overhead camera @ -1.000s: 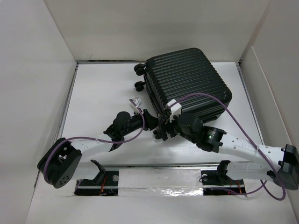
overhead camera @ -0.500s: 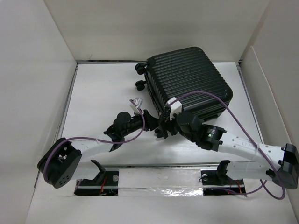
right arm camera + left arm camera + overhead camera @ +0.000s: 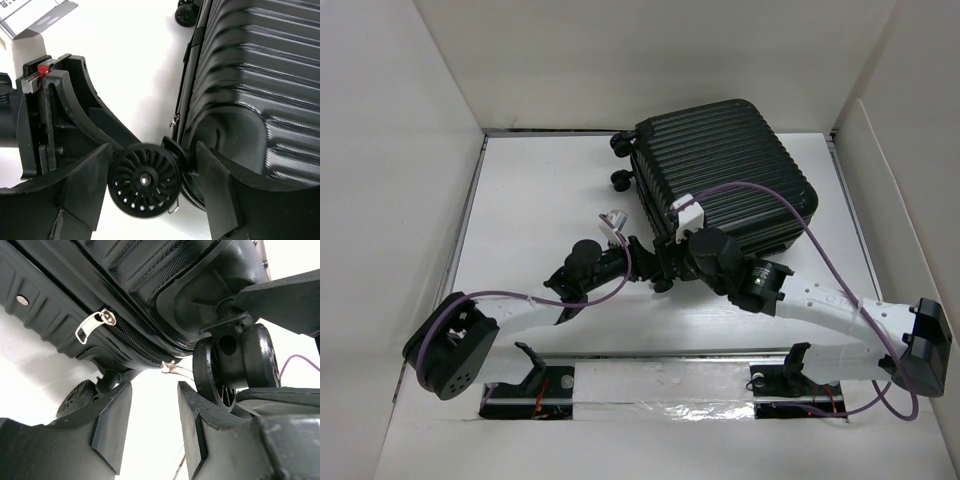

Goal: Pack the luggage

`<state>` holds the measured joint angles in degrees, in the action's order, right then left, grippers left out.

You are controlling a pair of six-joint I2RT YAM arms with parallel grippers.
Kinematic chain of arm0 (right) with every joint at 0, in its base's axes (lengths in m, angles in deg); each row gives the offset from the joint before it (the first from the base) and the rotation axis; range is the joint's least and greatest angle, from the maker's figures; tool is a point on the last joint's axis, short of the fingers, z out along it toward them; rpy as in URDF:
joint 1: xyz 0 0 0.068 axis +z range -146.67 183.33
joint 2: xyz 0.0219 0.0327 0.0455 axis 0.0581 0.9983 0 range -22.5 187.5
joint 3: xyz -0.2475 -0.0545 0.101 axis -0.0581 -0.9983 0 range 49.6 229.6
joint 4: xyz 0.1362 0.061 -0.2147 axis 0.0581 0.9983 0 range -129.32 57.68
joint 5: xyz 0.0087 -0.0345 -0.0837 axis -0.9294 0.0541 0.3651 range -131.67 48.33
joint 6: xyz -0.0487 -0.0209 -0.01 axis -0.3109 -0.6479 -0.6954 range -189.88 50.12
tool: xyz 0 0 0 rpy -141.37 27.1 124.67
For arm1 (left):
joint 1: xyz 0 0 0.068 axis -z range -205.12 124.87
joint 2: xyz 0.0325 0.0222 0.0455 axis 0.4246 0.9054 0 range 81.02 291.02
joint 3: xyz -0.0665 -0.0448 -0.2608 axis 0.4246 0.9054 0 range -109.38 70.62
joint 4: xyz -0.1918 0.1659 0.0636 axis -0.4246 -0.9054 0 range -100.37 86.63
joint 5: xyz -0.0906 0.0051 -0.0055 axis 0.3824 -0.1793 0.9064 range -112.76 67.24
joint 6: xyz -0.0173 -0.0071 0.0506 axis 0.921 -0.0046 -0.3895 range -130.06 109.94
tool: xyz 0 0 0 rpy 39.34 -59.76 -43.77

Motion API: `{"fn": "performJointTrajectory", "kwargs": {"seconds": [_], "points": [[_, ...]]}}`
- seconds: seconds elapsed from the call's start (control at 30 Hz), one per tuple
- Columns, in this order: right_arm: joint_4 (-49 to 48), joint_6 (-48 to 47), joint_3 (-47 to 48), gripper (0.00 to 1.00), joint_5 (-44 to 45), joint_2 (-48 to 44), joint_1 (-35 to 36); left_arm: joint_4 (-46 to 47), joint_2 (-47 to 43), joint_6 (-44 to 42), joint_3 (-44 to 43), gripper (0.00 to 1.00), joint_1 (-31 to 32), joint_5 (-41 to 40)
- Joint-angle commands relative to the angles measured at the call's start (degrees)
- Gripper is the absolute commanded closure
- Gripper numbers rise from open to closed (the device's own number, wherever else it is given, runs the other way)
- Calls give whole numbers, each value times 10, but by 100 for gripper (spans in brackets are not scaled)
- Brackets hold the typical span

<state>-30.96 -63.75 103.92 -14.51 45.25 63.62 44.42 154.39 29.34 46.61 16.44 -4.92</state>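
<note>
The luggage [image 3: 720, 170], a closed black ribbed suitcase, lies flat at the back right of the table. In the right wrist view its shell [image 3: 260, 75] fills the right side. My right gripper [image 3: 667, 262] is at its near left corner, jaws shut on the twin wheel [image 3: 145, 180], a pad against each side. My left gripper [image 3: 152, 405] sits just beside it, under the same corner, open with nothing between its fingers. A silver zipper pull [image 3: 92, 325] hangs on the seam above; a second pull [image 3: 172, 368] lies just past the fingertips.
Two more wheels [image 3: 618, 181] stick out at the suitcase's far left side. White walls [image 3: 380, 200] box in the table on the left, back and right. Purple cables [image 3: 790, 215] loop over the right arm and the suitcase's near edge.
The right gripper has moved back along the suitcase's near corner and its jaws have narrowed onto the wheel. The suitcase has shifted slightly. The left gripper has stayed put.
</note>
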Motion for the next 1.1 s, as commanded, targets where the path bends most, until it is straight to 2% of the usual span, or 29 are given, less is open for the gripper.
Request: {"fn": "performJointTrajectory", "kwargs": {"seconds": [0.0,0.23,0.6,0.9,0.97,1.03,1.07], "points": [[-38,-12,28,27,19,14,-3,38,-3,-11,-25,62,3,8],[-8,12,27,20,-2,16,-3,41,-2,-11,-29,62,3,6],[17,29,-1,19,10,-7,-3,43,-2,-8,-31,62,3,8],[15,33,-19,23,15,-17,-3,49,0,-5,-34,62,-3,14],[14,34,-19,27,17,-13,-3,49,0,-4,-34,62,-3,14],[10,32,-19,40,16,-9,-3,50,1,-3,-33,62,-3,13],[9,31,-18,42,15,-6,-3,51,1,-3,-32,62,-3,15]]}}
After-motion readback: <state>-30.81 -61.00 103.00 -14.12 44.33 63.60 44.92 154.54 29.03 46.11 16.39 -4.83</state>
